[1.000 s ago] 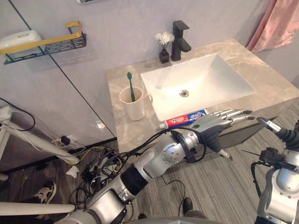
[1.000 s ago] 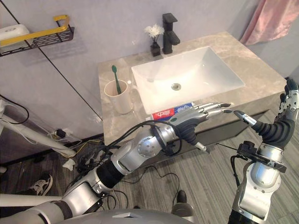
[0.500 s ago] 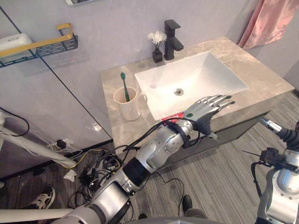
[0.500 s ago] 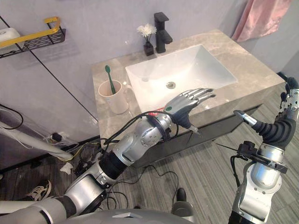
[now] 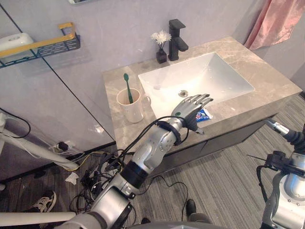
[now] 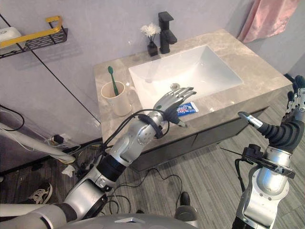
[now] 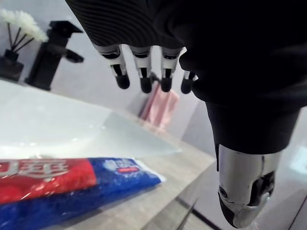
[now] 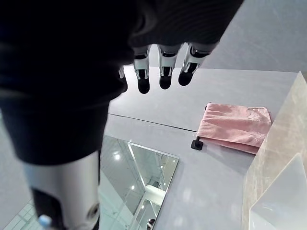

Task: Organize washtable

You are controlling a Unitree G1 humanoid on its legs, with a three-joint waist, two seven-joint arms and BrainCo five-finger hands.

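Note:
A red and blue toothpaste tube (image 5: 203,114) lies on the marble counter's front strip, between the basin and the counter edge. My left hand (image 5: 189,106) hovers just over its left part, open with fingers straight and nothing held. In the left wrist view the tube (image 7: 72,184) lies below the fingertips (image 7: 144,81), apart from them. A cream cup (image 5: 132,106) with a green toothbrush (image 5: 127,88) stands left of the basin. My right hand (image 6: 294,107) is raised off the counter's right end, open and empty.
The white basin (image 5: 209,78) fills the counter's middle. A black faucet (image 5: 177,34) and a small vase of white flowers (image 5: 162,46) stand behind it. A black and yellow wall shelf (image 5: 45,45) hangs at left, a pink towel (image 5: 276,19) at right.
My left hand has swung left and back from beyond the counter's front edge to over the toothpaste tube. The camera shifted a little. The right hand has stayed put.

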